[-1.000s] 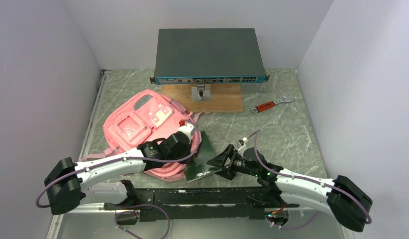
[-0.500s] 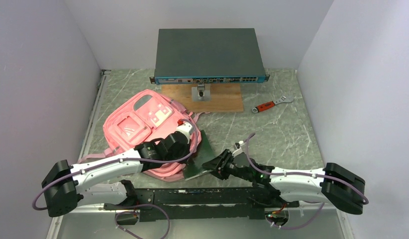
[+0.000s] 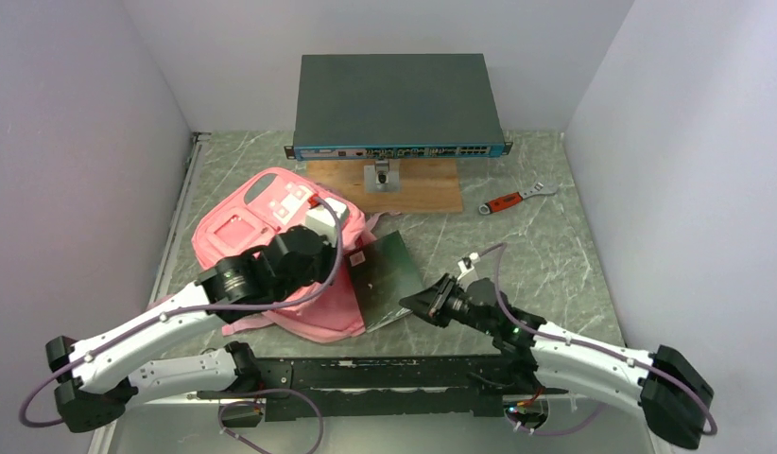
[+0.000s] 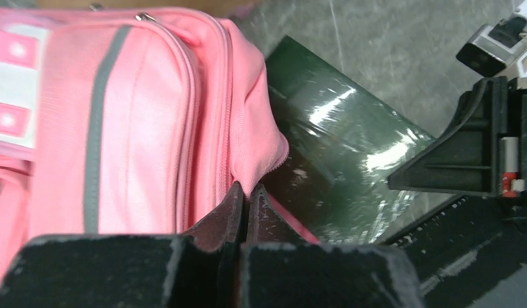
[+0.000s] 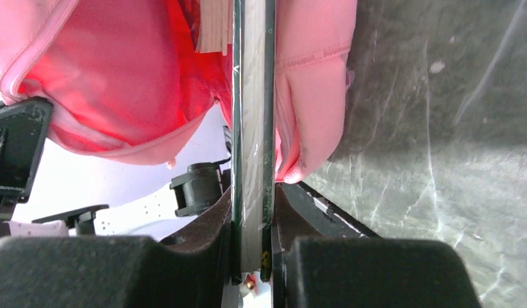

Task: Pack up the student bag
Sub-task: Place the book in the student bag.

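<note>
We find little that reads. The dark green book [image 3: 389, 270] carries a small white sticker [image 3: 357, 257] with a red mark near its left corner, its print too small to make out. The student bag [image 3: 243, 232] has white patches [image 3: 295, 197] on its front pocket, with no lettering we can read. The grey rack unit [image 3: 396, 99] at the back has a blue front strip [image 3: 337, 151] whose markings are too fine for us.

The bag lies on the left half of the marble table [image 3: 545, 255], front pockets up, with its open side toward the book.

The left gripper [image 4: 243, 202] has its jaws pressed together, pinching the pink zip edge of the bag's opening.

The right gripper [image 5: 253, 205] stands narrow, its fingers [image 5: 216, 224] clamped on both faces of the plastic-wrapped book, held edge-on. In the right wrist view the book's far end sits between folds of pink fabric.
</note>
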Controlling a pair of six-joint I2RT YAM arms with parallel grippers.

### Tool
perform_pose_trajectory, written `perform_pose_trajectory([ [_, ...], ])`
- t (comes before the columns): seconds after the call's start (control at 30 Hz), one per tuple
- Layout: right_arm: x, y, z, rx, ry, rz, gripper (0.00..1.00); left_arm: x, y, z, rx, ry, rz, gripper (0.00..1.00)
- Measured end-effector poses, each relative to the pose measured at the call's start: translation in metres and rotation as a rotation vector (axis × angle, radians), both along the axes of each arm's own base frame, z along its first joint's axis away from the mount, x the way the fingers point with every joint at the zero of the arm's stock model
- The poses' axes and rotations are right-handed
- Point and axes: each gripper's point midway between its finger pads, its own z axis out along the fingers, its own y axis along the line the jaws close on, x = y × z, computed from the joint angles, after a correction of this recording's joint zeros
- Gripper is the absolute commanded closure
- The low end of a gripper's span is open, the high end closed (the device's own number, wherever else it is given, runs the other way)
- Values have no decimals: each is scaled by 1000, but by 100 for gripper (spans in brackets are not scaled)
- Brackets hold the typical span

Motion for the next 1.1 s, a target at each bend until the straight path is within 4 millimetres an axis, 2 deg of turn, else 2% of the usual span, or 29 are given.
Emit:
perform_pose_trajectory([
  [0.1, 7, -11, 9, -2, -26, 44, 100, 4, 16, 23, 17, -91, 11, 100],
  [0.23, 10, -11, 20, 27, -12, 149, 100, 8, 27, 34, 76, -149, 4, 100],
  [0.47, -11, 22, 40, 131, 67, 424, 100, 10, 33, 40, 124, -186, -7, 100],
  [0.57, -5, 37, 58, 181, 44, 479, 100, 8, 35, 41, 121, -187, -13, 100],
  [0.73, 26, 71, 83, 253, -13, 525, 100, 5, 35, 42, 121, -185, -34, 100],
  [0.83, 45, 98, 77, 277, 4, 543, 100, 4, 35, 48, 123, -191, -42, 100],
  [1.0, 76, 152, 53, 283, 5, 538, 100, 2, 37, 51, 130, -185, -54, 100],
  [1.1, 88, 173, 38, 259, -29, 496, 100, 0, 36, 49, 132, -178, -63, 100],
])
